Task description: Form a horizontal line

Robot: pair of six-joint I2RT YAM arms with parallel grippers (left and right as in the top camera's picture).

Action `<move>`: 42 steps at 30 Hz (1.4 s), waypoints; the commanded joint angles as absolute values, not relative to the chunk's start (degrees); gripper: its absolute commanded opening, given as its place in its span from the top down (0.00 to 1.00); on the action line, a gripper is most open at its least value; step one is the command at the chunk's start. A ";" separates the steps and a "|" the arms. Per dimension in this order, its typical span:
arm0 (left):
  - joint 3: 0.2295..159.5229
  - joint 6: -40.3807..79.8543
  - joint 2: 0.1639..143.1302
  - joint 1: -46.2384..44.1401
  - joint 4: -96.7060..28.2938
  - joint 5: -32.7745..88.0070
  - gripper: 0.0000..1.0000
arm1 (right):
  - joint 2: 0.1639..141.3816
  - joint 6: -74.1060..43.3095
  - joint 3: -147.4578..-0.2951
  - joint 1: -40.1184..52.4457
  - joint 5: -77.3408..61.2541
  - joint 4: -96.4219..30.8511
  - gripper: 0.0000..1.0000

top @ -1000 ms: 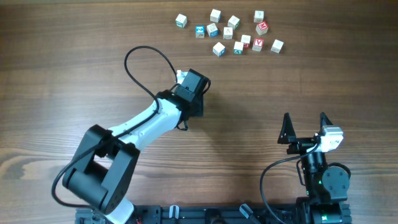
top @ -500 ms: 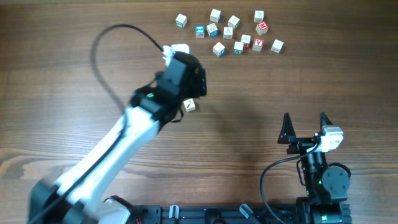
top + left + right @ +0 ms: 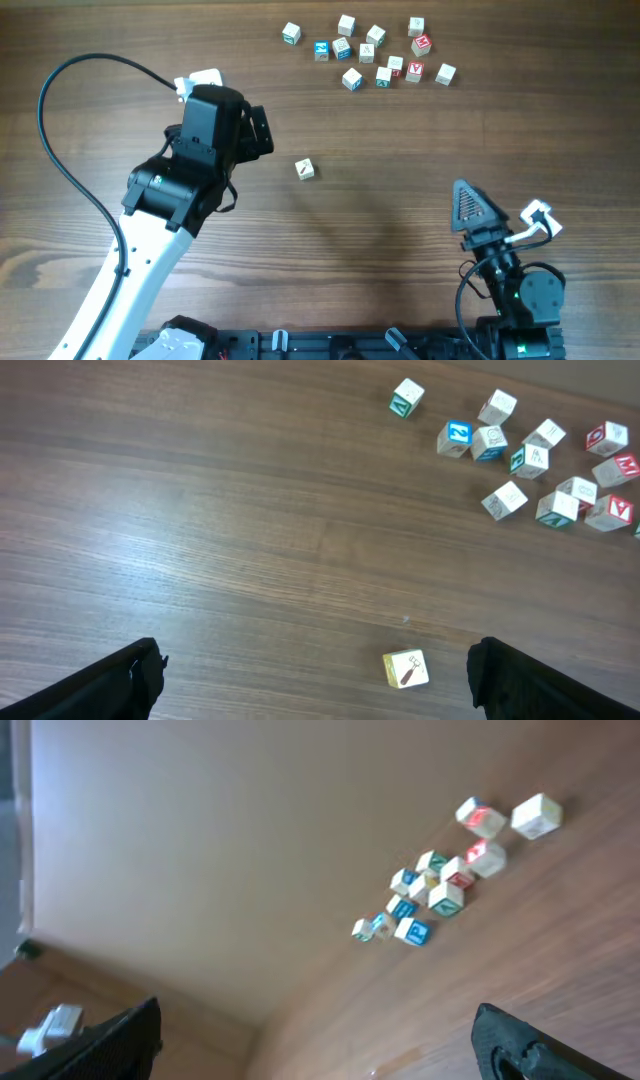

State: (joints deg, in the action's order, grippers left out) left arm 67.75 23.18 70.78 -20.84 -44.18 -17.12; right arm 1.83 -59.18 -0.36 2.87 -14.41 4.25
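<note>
Lying apart from 13 clustered cubes (image 3: 367,52) is 1 lone cube (image 3: 305,169).

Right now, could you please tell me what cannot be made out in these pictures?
- Lone cube: its mark is too small to read overhead.
- Scattered cubes: the right wrist view is blurred, so the letters are unreadable.
- Left gripper: mostly cut off by the bottom edge of the left wrist view.
- Right gripper: likewise cut off in the right wrist view.

Left claw (image 3: 315,670) fingers were cropped at the left wrist frame's bottom corners; overhead, the wrist hid its jaws. Right wrist view was blurred, cube cluster (image 3: 432,890) letters unreadable. Red cube (image 3: 626,466) was clipped at right edge.
</note>
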 commanded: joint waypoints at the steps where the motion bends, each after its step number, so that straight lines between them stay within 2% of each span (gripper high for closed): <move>1: 67.88 22.72 70.19 -20.60 -44.62 -17.82 0.00 | 2.63 -53.60 -3.09 3.05 -17.58 1.02 0.00; 5: 67.88 22.72 70.19 -20.60 -44.64 -17.82 0.00 | 10.37 -45.74 -12.80 3.05 -14.37 -6.48 0.01; 11: 67.88 22.72 70.19 -20.60 -44.82 -17.82 0.00 | 40.71 -38.70 -36.27 3.05 -14.09 -17.19 0.00; 14: 67.88 22.72 70.19 -20.60 -44.86 -17.80 0.00 | 52.82 -35.90 -45.63 3.05 -22.02 -16.62 0.00; 16: 67.88 22.74 70.19 -20.60 -44.88 -17.39 0.00 | 57.25 -41.58 -46.26 3.05 -22.04 -12.25 0.00; 21: 67.88 22.74 70.19 -20.60 -45.17 -17.41 0.00 | 68.12 -37.26 -46.33 3.05 -25.89 -3.75 0.00; 36: 67.85 22.72 70.19 -20.62 -46.13 -17.43 0.00 | 92.71 -29.78 -65.01 3.05 -20.29 -6.04 0.00; 42: 67.85 22.74 70.19 -20.60 -46.11 -17.43 0.00 | 104.01 -24.01 -78.26 3.27 -19.18 -15.29 0.00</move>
